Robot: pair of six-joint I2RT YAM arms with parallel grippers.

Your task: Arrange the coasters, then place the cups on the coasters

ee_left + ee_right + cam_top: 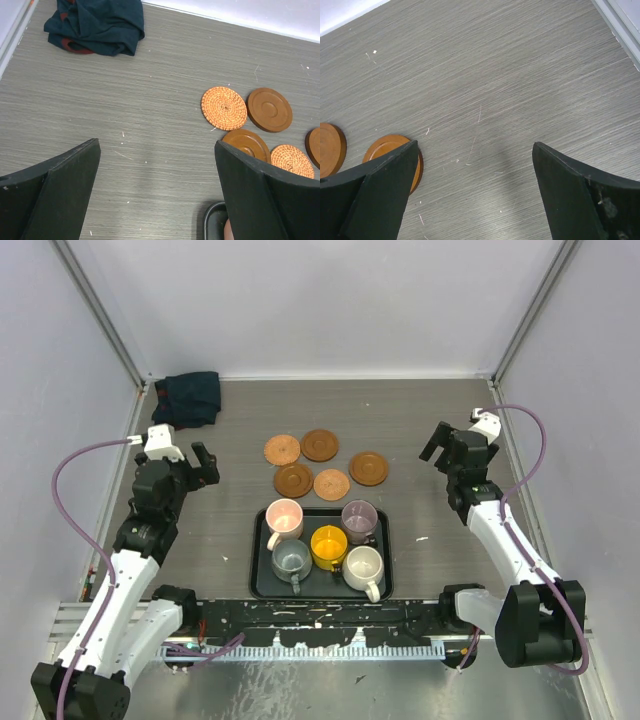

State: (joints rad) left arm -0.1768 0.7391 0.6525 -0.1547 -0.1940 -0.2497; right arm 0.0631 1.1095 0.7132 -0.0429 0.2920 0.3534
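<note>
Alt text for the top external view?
Five cups sit in a black tray; five brown coasters lie clustered just beyond it, all bare. Both arms' jaws are open and empty at the sides. A dark cloth lies far left.

Tabletop [150,115] is showing a matt grey wood-grain finish. Two woven coasters [224,108] are looking rough and fibrous; three smooth coasters [269,109] are showing satin turned wood. Dark cloth [100,25] is lying soft and crumpled. Cups [329,545] are gleaming, glazed.
</note>
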